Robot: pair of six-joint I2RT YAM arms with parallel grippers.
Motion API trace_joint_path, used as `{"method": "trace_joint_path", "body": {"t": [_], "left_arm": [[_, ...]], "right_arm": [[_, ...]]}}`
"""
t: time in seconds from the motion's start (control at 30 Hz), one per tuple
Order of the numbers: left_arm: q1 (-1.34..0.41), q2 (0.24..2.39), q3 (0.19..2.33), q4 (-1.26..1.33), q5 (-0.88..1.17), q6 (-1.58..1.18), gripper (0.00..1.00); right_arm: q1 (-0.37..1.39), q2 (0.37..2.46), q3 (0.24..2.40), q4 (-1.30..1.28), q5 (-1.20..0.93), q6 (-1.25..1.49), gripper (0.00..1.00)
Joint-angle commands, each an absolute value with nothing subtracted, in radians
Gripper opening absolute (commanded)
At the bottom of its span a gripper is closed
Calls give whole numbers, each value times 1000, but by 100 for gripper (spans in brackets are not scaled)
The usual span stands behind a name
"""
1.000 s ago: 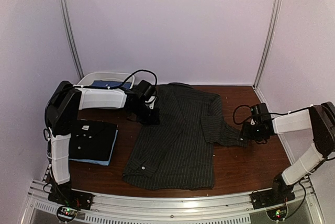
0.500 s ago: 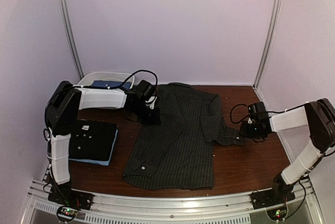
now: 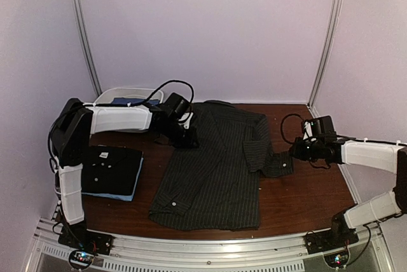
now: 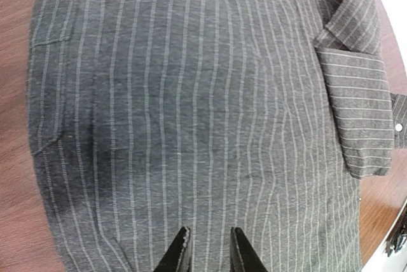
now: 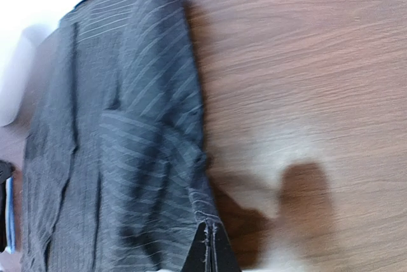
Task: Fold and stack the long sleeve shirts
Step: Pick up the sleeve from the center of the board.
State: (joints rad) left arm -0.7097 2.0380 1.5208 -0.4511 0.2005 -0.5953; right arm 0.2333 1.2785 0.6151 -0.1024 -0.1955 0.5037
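Dark pinstripe shirt (image 3: pixel 213 176) lies spread in the middle of the bench (image 3: pixel 299 202), collar to the far side, hem to the near edge. The right sleeve (image 3: pixel 267 156) sticks out sideways. The right hand (image 3: pixel 294 153) is at the sleeve's end, and the right wrist view shows its fingers pinched together on the cuff edge (image 5: pixel 205 218), with no gap. The left hand (image 3: pixel 186 137) sits at the shirt's far-left shoulder edge. In the left wrist view its fingers (image 4: pixel 180 251) stand a narrow gap apart, low over the striped cloth. It cannot be told whether they pinch a fold or just rest there.

The step in hand looks like the sleeve fold, bringing the right sleeve in across the body. To do it well:
- The right hand should lift the cuff only enough to clear the cloth.
- It should carry the cuff inward in a flat arc and lay the sleeve straight down the body, not bunched at the armpit.
- The left hand should pin the opposite shoulder so the body does not drag or skew.
- The cuff should be let go only once it lies flat. The pinch is on the very edge, so slipping is a likely risk.

At the left a black shirt (image 3: pixel 114 167) is already folded and sits on top of a light blue shirt (image 3: pixel 130 196). A white tub (image 3: pixel 105 98) stands at the far left with blue cloth (image 3: pixel 127 102) in it.
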Motion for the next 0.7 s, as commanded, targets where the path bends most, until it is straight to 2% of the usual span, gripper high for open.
{"method": "trace_joint_path", "body": {"t": [0.0,0.23,0.53,0.67], "left_arm": [[-735,2005,1559,-416,231,-594,23],[-785,2007,1544,-328,330,-641,23],[-842,2029,1447,-110,498,-760,28],[-859,2035,1412,-22,541,-792,34]], "right_arm": [[285,1216,607,-122,-297,562,0],[416,1192,587,13,-357,706,0],[546,1357,633,234,-402,811,0],[592,1442,683,294,-412,838,0]]}}
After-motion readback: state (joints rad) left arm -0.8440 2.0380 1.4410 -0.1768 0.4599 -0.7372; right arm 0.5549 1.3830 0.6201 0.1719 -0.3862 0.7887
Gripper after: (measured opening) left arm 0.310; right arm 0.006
